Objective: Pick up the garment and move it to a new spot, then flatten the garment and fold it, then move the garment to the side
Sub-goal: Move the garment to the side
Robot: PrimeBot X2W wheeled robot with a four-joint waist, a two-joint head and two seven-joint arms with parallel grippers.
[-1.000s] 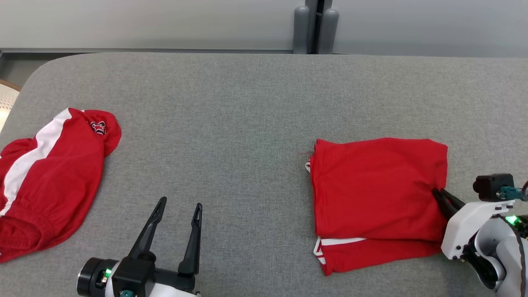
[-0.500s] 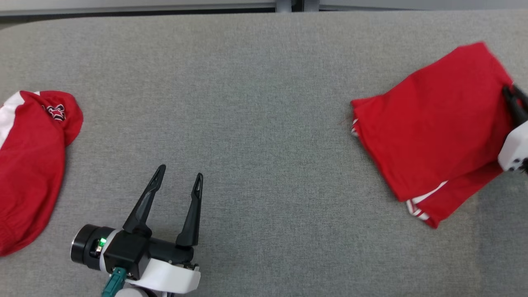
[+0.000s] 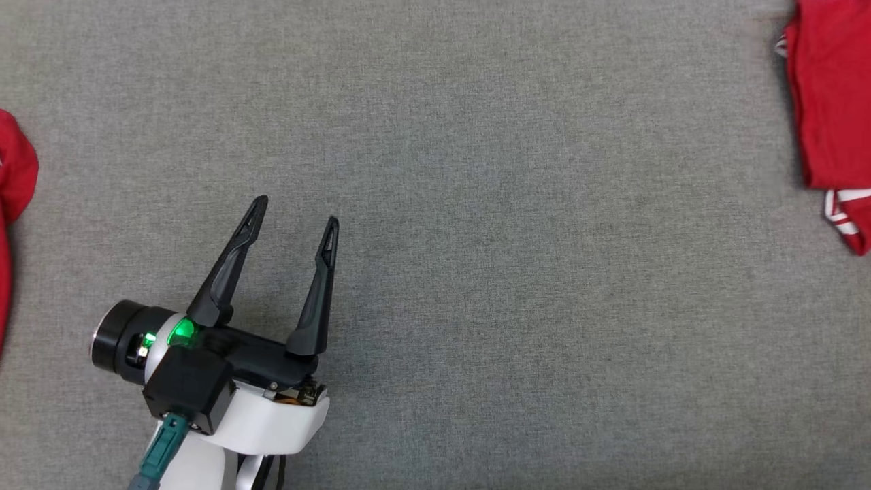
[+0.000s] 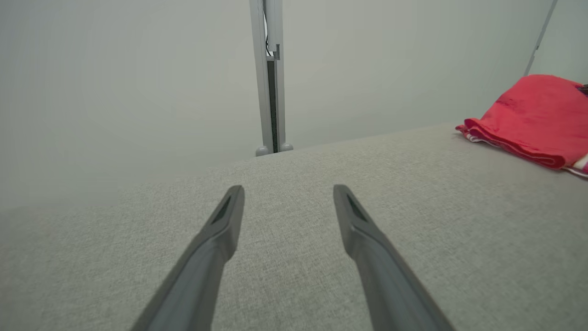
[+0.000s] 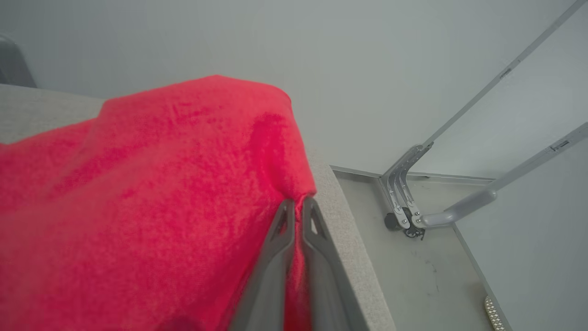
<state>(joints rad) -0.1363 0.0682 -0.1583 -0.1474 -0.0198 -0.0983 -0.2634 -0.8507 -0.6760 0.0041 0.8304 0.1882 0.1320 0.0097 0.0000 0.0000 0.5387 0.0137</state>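
The folded red garment [image 3: 833, 116] with white stripes lies at the far right edge of the head view, cut off by the frame. In the right wrist view the garment [image 5: 138, 207] drapes up from the table, and my right gripper [image 5: 298, 204] is shut on its edge, close to the table's side. The left wrist view has the garment [image 4: 533, 119] far off to the right. My left gripper [image 3: 296, 212] hovers open over bare grey cloth at the lower left, its fingers [image 4: 220, 230] holding nothing.
A second red garment [image 3: 13, 177] peeks in at the left edge of the grey table [image 3: 510, 238]. Past the table's edge [image 5: 349, 239] is floor with a metal bracket [image 5: 404, 202]. A wall post [image 4: 271, 78] stands behind the table.
The head camera has dipped closer to the table. The folded garment, held by my right gripper, has slid far to the right, away from the open left gripper.
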